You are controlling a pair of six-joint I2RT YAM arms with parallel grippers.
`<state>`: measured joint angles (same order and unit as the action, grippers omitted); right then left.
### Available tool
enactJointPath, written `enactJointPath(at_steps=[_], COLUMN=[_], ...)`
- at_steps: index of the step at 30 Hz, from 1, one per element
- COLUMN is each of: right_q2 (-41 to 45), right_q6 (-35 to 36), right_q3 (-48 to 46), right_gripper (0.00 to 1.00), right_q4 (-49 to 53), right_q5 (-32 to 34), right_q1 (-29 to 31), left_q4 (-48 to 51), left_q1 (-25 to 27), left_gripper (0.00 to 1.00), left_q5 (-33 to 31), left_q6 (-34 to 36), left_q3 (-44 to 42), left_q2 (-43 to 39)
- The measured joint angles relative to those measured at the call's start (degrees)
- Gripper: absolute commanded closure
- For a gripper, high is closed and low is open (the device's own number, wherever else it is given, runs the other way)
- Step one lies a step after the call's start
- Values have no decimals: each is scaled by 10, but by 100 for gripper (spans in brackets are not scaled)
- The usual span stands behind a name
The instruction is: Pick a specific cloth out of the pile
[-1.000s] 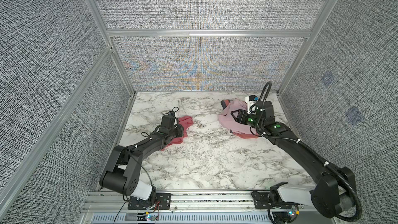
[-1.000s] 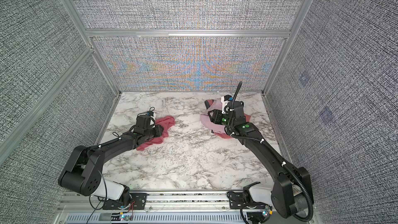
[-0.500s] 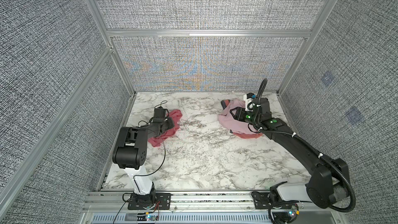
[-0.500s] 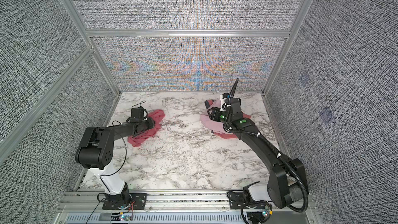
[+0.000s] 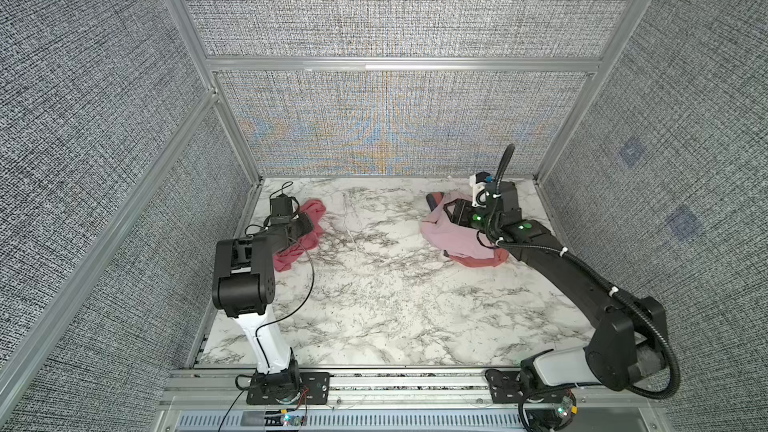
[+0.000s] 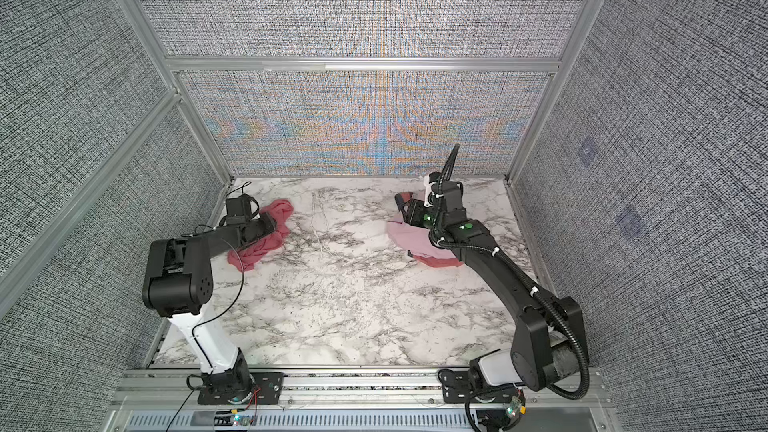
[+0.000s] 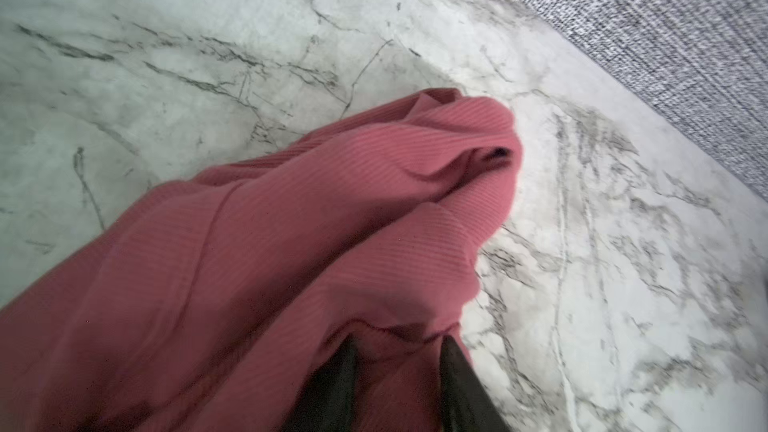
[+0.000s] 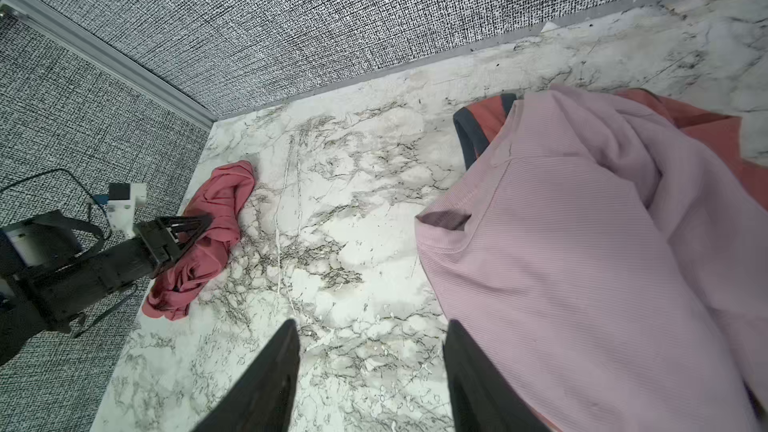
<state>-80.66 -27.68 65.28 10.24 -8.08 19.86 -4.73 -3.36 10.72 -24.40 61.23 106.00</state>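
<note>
The cloth (image 5: 312, 213) (image 6: 279, 214), dusty rose-red and crumpled, lies at the far left of the marble table, well apart from the pile. My left gripper (image 5: 304, 224) (image 7: 401, 342) is shut on the cloth (image 7: 332, 222), with a fold of it bunched between the fingers; in the right wrist view the left gripper (image 8: 195, 226) sits on the cloth (image 8: 220, 201). The pile (image 5: 449, 234) (image 6: 409, 236) at the far right shows a pale lilac-pink garment (image 8: 561, 243) over a salmon-coral one (image 8: 706, 126) and a dark grey-blue strip (image 8: 469, 130). My right gripper (image 5: 451, 213) (image 8: 372, 326) hangs open at the pile's left edge, bare marble between its fingers.
Grey fabric walls with aluminium posts (image 5: 232, 135) close in the table on three sides; the left wall is close to the left gripper. A metal rail (image 5: 395, 384) with both arm bases runs along the front edge. Bare marble (image 5: 374, 284) stretches between the cloth and the pile.
The left arm has folded back, its elbow rising, and dragged the cloth leftward and a little toward the back wall. The right arm has hardly moved over the pile.
</note>
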Motion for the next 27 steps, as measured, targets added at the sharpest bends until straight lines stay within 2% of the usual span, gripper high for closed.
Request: enactJointPath(at_steps=[4, 8, 11, 16, 20, 27], right_q2=[28, 67, 90, 91, 81, 17], right_q6=[26, 61, 88, 132, 172, 225], right_q3=[1, -25, -76, -180, -265, -378], right_gripper=[42, 39, 37, 35, 32, 31], right_q4=[11, 5, -18, -77, -162, -359], right_q5=[23, 75, 123, 225, 300, 361], right_q1=[-4, -19, -44, -87, -112, -143], left_q4=[-2, -13, -24, -55, -127, -285], left_q1=[3, 13, 28, 43, 43, 44], left_gripper=[58, 52, 50, 44, 31, 29], left_q5=[3, -7, -32, -83, -105, -144], left_q6=[3, 12, 24, 65, 113, 212], left_q3=[-50, -110, -143, -171, -224, -351], left_q2=[-87, -181, -230, -263, -287, -335])
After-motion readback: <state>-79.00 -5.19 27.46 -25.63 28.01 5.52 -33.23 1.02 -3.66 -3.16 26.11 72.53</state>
